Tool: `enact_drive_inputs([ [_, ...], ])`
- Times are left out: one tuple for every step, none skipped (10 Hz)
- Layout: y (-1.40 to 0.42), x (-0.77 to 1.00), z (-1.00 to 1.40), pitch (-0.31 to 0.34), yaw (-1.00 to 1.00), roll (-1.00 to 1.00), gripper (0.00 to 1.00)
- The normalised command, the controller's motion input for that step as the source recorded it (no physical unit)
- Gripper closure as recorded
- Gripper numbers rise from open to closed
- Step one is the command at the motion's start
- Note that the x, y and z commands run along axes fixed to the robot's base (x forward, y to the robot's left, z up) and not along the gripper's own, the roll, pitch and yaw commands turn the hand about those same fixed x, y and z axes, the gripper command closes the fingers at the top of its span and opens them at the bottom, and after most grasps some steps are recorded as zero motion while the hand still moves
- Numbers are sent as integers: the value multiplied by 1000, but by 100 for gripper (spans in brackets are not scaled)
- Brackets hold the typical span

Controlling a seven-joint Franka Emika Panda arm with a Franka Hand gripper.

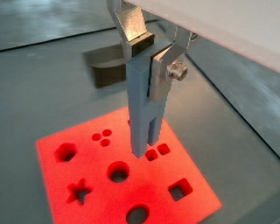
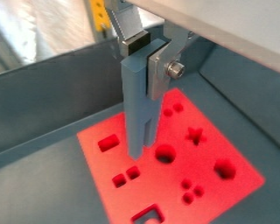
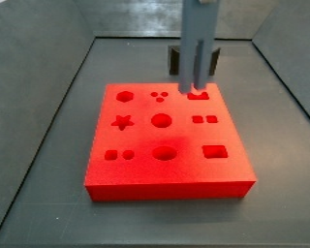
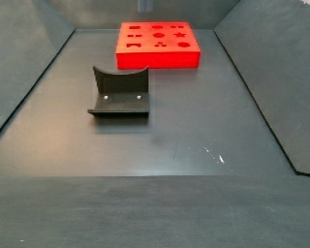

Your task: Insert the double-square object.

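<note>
My gripper (image 1: 149, 57) is shut on the upper end of the double-square object (image 1: 146, 105), a long grey-blue bar that hangs upright; both show in both wrist views, the gripper (image 2: 146, 57) and the bar (image 2: 140, 105). The bar's lower end hovers over the red board (image 1: 154, 188), right beside a two-square hole (image 1: 157, 152). In a side view the bar (image 3: 197, 44) stands over the back right part of the board (image 3: 158, 179), near that hole (image 3: 203, 119); the gripper is cut off above the frame. In a side view the board (image 4: 158, 58) lies far back, and only the bar's lower end shows at the top edge, not the gripper.
The dark fixture (image 4: 119, 94) stands on the grey floor in front of the board, and it also shows in a wrist view (image 1: 108, 66). The board has star, round, square and dotted holes. Grey walls (image 3: 67, 87) enclose the floor.
</note>
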Motion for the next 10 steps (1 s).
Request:
enact_drive_inputs([
  [-77,563,-326,-11,-594,159,100],
  [-77,534,-289,-4,-614,146,100],
  [-60,454,-246,-3,-683,120,100],
  [-51,411,-246,-1,-714,119,100],
  [-23,331,-300,0,-740,151,100],
  [-20,251,-283,27,-706,156,100],
  [-29,183,-229,179,-591,146,100],
  [0,0,-180,149,-406,110,100],
  [0,0,-89,56,0,84,100],
  [0,0,-117,60,0,91,100],
])
